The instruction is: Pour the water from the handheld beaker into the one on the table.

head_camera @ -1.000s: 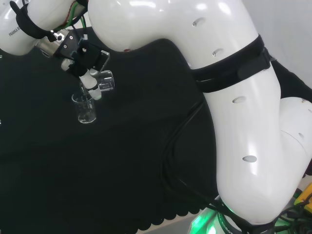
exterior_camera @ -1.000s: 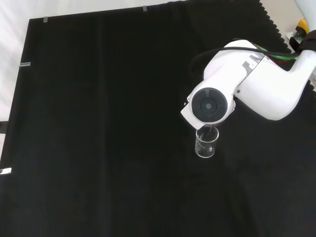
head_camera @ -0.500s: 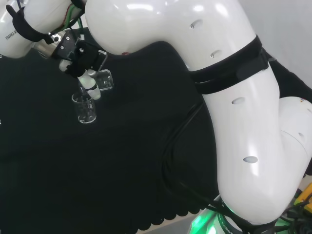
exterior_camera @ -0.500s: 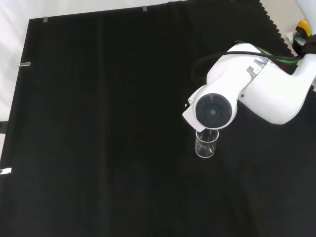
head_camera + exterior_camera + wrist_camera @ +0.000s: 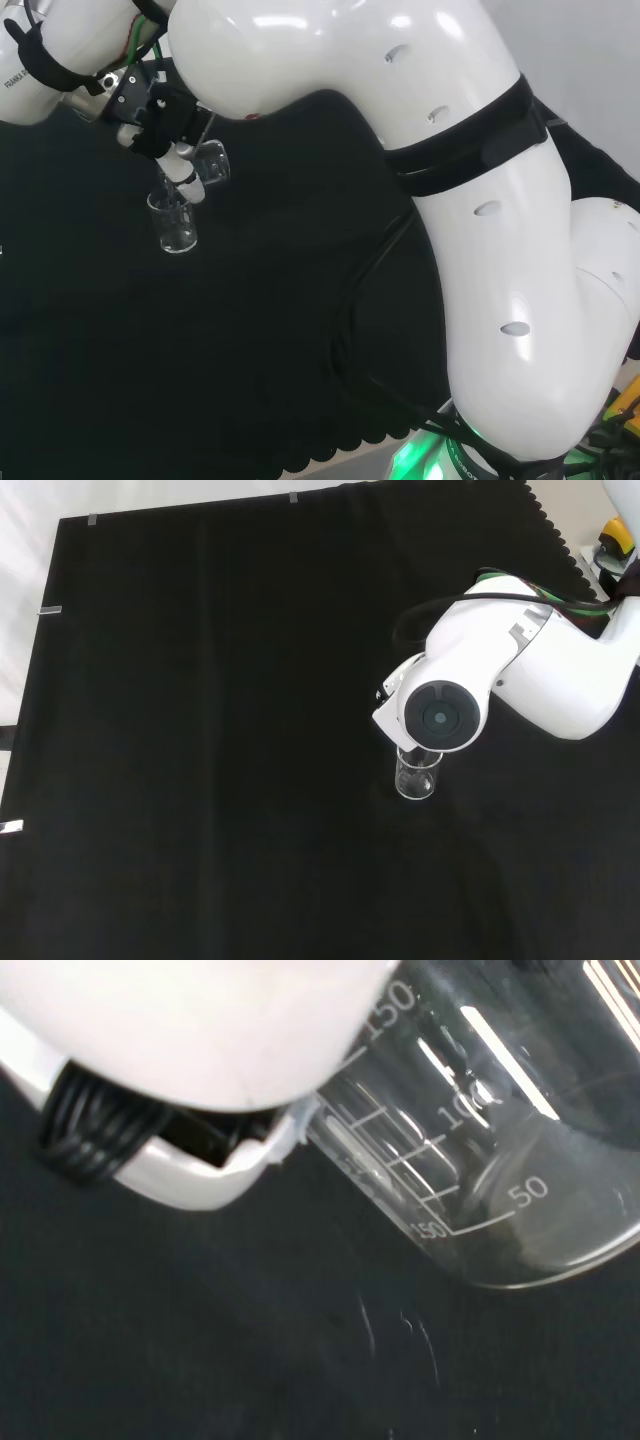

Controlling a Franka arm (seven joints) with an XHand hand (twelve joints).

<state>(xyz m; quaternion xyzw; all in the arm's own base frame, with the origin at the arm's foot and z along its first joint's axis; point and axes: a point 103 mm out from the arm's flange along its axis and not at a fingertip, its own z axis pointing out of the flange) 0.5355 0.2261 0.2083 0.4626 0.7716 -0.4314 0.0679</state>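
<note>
In the head view my hand [image 5: 160, 115] is shut on a clear beaker [image 5: 213, 160], tipped on its side just above and right of the table beaker [image 5: 177, 225]. A white finger [image 5: 186, 181] reaches down to the table beaker's rim. The table beaker [image 5: 417, 778] stands upright on the black cloth in the front view, partly under the arm's link. Close in the wrist view, the held beaker [image 5: 500, 1150] lies tilted, its printed scale showing, beside a white part of the hand [image 5: 190, 1050]. I cannot tell whether water is flowing.
The arm's big white links [image 5: 450, 200] fill the head view's right. A white link with a round grey cap [image 5: 440, 716] stands over the table beaker in the front view. Black cloth [image 5: 200, 730] stretches wide to the left there.
In the head view the hand and held beaker have shifted slightly left. The capped link has drifted right in the front view. The table beaker has stayed put.
</note>
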